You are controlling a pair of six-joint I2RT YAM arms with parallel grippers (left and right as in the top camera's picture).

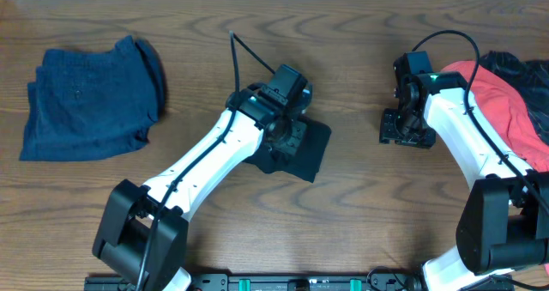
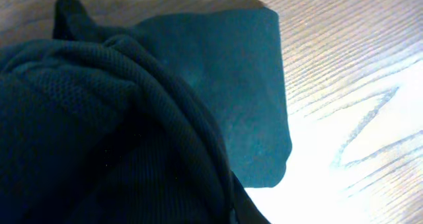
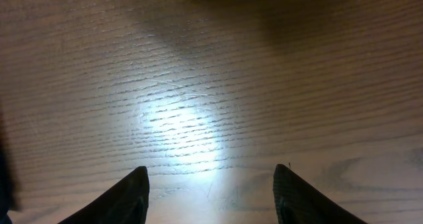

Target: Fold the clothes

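Note:
A small dark teal garment (image 1: 314, 156) lies crumpled at the table's middle. My left gripper (image 1: 287, 135) holds part of it up. In the left wrist view the cloth (image 2: 225, 85) bunches up toward the camera and hides the fingers; it looks pinched in the jaws, with a flat part spread on the wood beyond. My right gripper (image 1: 405, 130) hovers low over bare wood right of the garment. Its two fingers (image 3: 210, 178) are wide apart with nothing between them.
A folded dark blue garment (image 1: 86, 102) lies at the far left. A red garment (image 1: 497, 98) and a black one (image 1: 515, 63) are piled at the right edge, partly under my right arm. The table is brown wood.

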